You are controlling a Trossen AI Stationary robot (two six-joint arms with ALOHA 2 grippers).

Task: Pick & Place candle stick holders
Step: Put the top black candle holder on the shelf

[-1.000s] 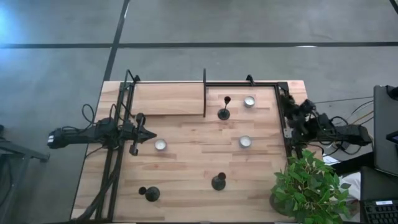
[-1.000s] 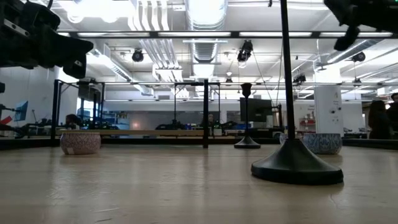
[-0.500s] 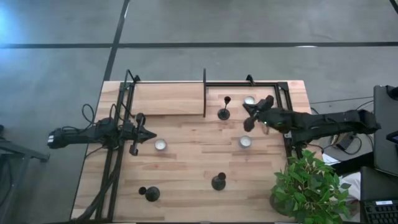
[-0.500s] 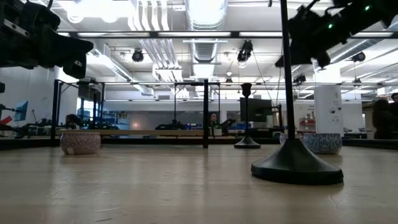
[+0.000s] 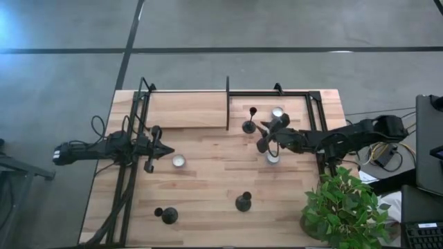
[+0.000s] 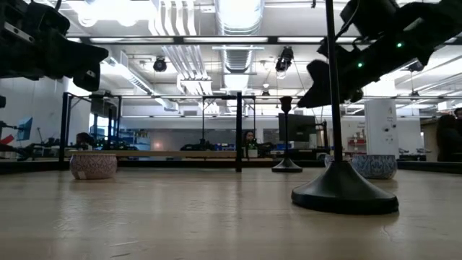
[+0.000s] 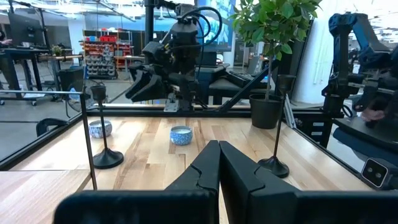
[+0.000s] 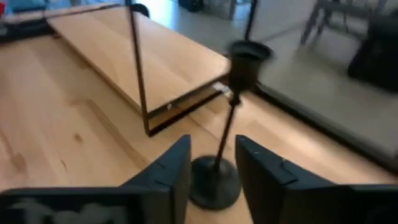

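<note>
Three black candle stick holders stand upright on their round bases: one at the far middle [image 5: 248,126], one near the front edge [image 5: 243,202], one at the front left [image 5: 168,216]. My right gripper [image 5: 261,136] is open just to the right of the far holder. In the right wrist view its fingers [image 8: 180,169] stand on either side of that holder's stem [image 8: 226,134] and base [image 8: 214,186], short of it and touching nothing. My left gripper [image 5: 164,147] is shut and empty, above the table's left part.
Three small patterned bowls sit on the table: far right [image 5: 277,112], left of centre [image 5: 178,161], and one partly under my right arm [image 5: 273,158]. An upright black divider [image 5: 227,104] and a raised wooden shelf [image 5: 187,109] stand at the far side. A potted plant [image 5: 342,207] stands at the front right.
My right arm has swung out from its folded place at the table's right edge toward the left, reaching over the table to the far candle stick holder. The holders and bowls have stayed put.
</note>
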